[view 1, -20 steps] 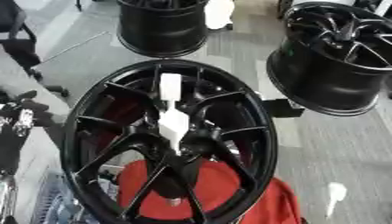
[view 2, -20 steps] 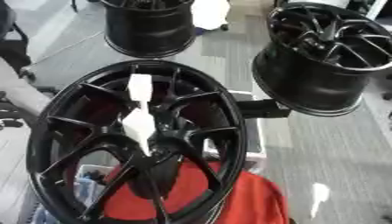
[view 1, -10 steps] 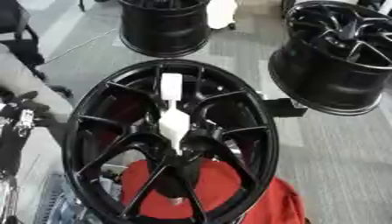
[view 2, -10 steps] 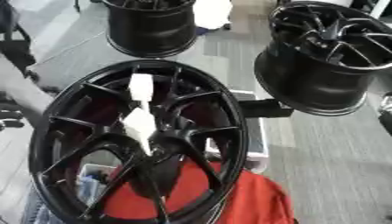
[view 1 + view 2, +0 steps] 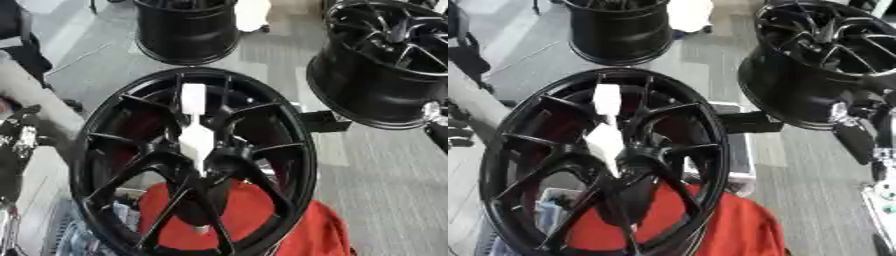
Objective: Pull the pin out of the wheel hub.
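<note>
A black multi-spoke wheel hub stands tilted in the middle of the view. A white pin sticks out of its centre, with a flat white top end toward the far rim. My right hand hangs at the right edge beside the hub, fingers straight and pointing sideways, apart from the pin. A dark part with silver bits, which may be my left hand, shows at the left edge, too blurred to read. Nothing touches the pin.
Two more black wheels stand behind, one at the back and one at the right. A red cloth lies under the hub. A black block juts out at the hub's right rim. A white object sits far back.
My right hand has come into view at the right edge, moving in beside the right wheel. The pin and hub stay as they were; the picture has shifted slightly.
</note>
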